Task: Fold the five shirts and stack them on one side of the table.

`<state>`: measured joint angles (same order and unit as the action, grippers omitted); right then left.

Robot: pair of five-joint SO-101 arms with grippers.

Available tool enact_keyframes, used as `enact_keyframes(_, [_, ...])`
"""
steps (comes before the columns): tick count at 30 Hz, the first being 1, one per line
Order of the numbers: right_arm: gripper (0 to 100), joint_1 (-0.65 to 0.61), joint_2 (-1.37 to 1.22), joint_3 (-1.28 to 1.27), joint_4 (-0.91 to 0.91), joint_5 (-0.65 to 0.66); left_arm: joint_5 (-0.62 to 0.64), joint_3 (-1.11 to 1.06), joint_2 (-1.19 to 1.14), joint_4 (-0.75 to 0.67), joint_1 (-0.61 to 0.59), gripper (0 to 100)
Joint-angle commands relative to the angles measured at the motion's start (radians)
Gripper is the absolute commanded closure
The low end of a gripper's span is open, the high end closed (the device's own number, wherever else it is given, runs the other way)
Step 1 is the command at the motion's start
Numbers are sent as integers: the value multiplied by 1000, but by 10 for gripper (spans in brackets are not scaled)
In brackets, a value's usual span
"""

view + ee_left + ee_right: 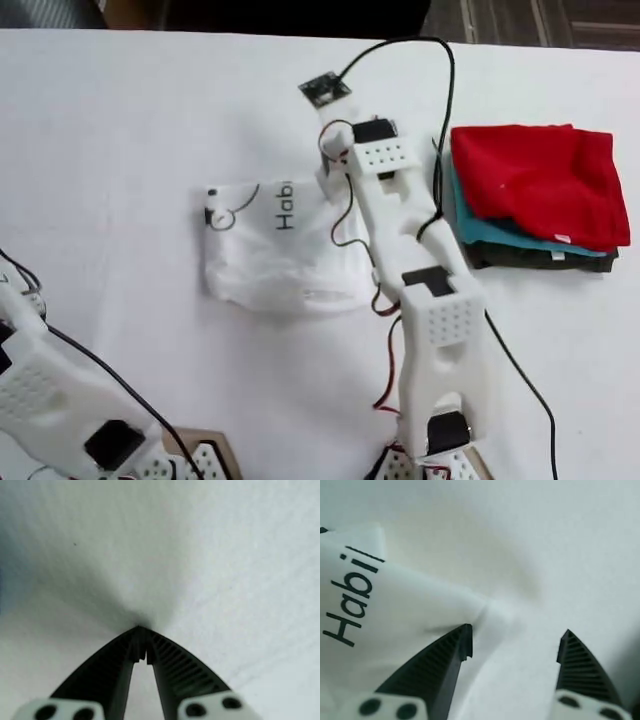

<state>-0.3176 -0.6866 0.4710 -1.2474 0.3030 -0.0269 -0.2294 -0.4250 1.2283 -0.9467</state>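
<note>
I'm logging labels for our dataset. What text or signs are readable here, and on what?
On the white shirt: black lettering, cut short by the right arm; no whole word reads.
On the stack of folded shirts: a small white tag, too small to read.

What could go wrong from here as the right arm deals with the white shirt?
The right gripper stands open at a corner of the white shirt, one finger on cloth, the other over bare table. Closing there might pinch only the top layer and pull the fold open. The arm's loose wires hang over the shirt and could drag it.
</note>
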Motion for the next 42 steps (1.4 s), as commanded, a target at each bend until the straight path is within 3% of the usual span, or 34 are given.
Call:
enact_keyframes(1, [716,-4,-16,40,15,-6,5,-22,-15,-32,38,973])
enact_keyframes(4, [756,1,-39,40,15,-6,5,-22,-15,-32,38,973])
enact_keyframes(9, [990,2,-41,87,8,-9,5,-22,-15,-32,38,973])
enact_keyframes(25, [978,7,-48,451,-139,-2,5,-22,-15,-32,38,973])
enact_keyframes(36, [976,-2,-134,476,-113,106,6,-22,-15,-32,38,973])
enact_keyframes(42, [769,-5,-91,482,-153,129,6,-22,-15,-32,38,973])
